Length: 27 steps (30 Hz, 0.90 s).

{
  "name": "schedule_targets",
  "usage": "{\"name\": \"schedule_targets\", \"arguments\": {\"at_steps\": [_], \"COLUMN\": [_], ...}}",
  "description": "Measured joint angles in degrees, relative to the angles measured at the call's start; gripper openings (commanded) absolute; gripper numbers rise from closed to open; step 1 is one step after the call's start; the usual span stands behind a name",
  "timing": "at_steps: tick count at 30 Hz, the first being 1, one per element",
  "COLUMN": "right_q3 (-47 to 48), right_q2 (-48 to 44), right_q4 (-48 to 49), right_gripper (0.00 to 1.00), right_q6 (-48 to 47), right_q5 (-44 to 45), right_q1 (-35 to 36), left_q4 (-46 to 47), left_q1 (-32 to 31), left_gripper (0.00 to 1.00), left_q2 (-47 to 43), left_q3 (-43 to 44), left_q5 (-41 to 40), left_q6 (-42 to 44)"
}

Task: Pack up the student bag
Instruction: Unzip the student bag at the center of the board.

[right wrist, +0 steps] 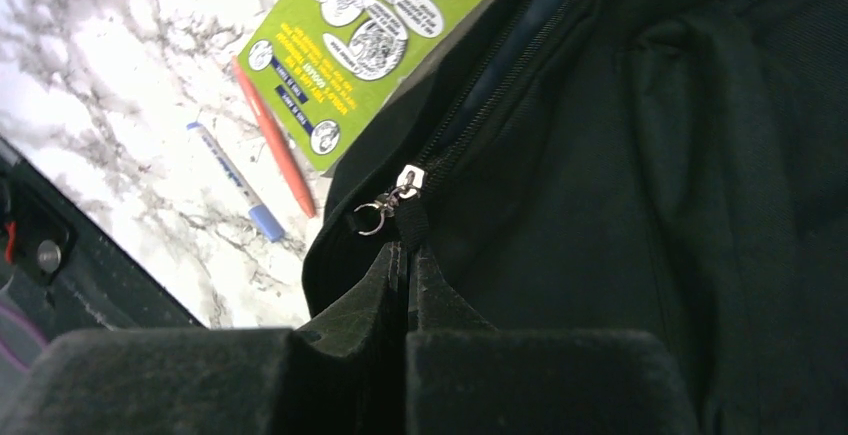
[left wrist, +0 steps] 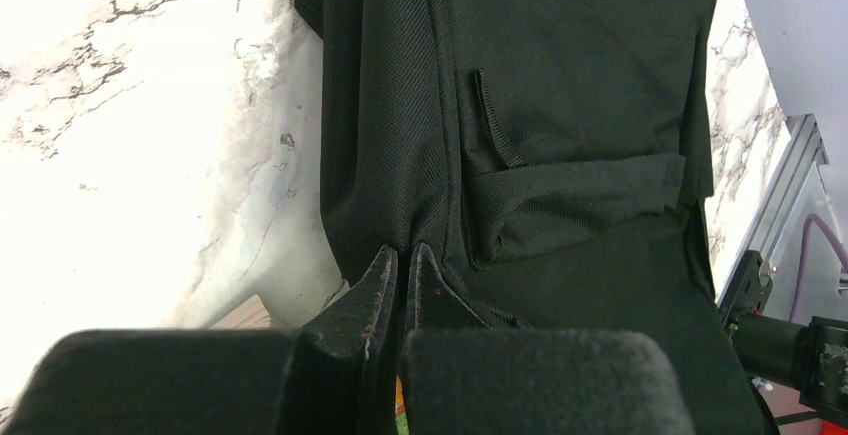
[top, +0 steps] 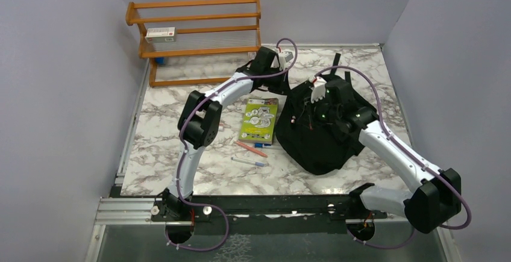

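The student bag (top: 322,138), a big black backpack, lies on the marble table right of centre. My left gripper (left wrist: 403,253) is shut at the bag's far left edge (top: 283,82), and black fabric (left wrist: 520,105) puckers at its tips. My right gripper (right wrist: 410,250) hovers over the bag's top (top: 304,112), barely open at the black pull tab of the zipper slider (right wrist: 405,181). Beyond the slider the zipper gapes and shows dark blue lining (right wrist: 520,35). A green book (top: 260,119) lies just left of the bag.
An orange pen (top: 250,148) and a white-and-blue pen (top: 248,162) lie near the book's front end. A wooden rack (top: 193,39) with a small white box (top: 160,32) stands at the back left. Grey walls close in both sides.
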Motion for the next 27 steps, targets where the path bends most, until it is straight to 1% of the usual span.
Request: {"name": "schedule_targets", "arguments": {"at_steps": [4, 10, 12, 16, 20, 24, 25, 27], "right_q3": [-0.2, -0.6, -0.8, -1.7, -4.0, -7.1, -7.9, -8.9], "right_q2": [-0.9, -1.1, -1.1, -1.4, -3.5, -8.2, -9.1, -10.3], "right_q4": [-0.1, 0.1, 0.4, 1.1, 3.0, 6.9, 8.0, 9.6], "right_gripper": [0.07, 0.09, 0.07, 0.02, 0.01, 0.01, 0.01, 0.01], "right_q6": [1.9, 3.0, 3.2, 3.3, 3.6, 3.7, 3.9, 4.3], "right_q5": [3.5, 5.7, 6.4, 7.5, 8.2, 7.7, 7.6, 7.5], "right_q1": [0.0, 0.0, 0.0, 0.0, 0.1, 0.1, 0.1, 0.1], "left_q4": [0.8, 1.6, 1.9, 4.3, 7.7, 11.3, 12.0, 13.0], "left_q1": [0.0, 0.0, 0.0, -0.1, -0.1, -0.2, -0.4, -0.9], "left_gripper": [0.00, 0.00, 0.00, 0.00, 0.00, 0.00, 0.02, 0.19], "left_q2": [-0.4, -1.4, -1.8, -3.1, -5.2, -8.0, -8.5, -9.7], "left_q3": [-0.6, -0.9, -1.2, -3.2, -6.5, -9.8, -10.3, -10.8], "left_q5": [0.2, 0.9, 1.4, 3.4, 6.9, 10.4, 11.0, 11.7], "left_q6": [0.0, 0.6, 1.0, 2.0, 2.3, 2.3, 2.3, 2.4]}}
